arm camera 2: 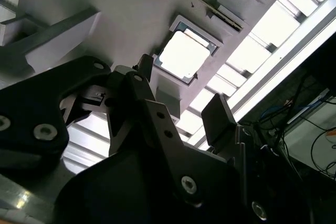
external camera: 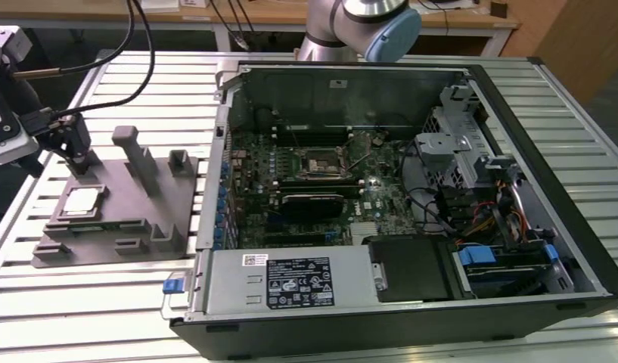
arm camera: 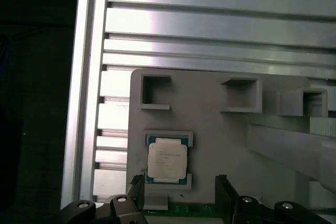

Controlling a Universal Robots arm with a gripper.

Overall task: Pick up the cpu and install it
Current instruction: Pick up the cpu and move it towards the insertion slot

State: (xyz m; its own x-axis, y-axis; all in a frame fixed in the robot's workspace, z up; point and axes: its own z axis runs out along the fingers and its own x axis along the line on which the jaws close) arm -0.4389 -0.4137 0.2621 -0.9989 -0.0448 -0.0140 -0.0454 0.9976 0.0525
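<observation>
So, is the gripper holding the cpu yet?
No, in the first wrist view the cpu lies in its recess on the grey fixture and the gripper is open, not closed on it.

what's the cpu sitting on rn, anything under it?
The cpu lies flat, set into the grey fixture, not yet picked. Its underside and whatever the fixture has beneath it are covered by the chip itself.
</observation>
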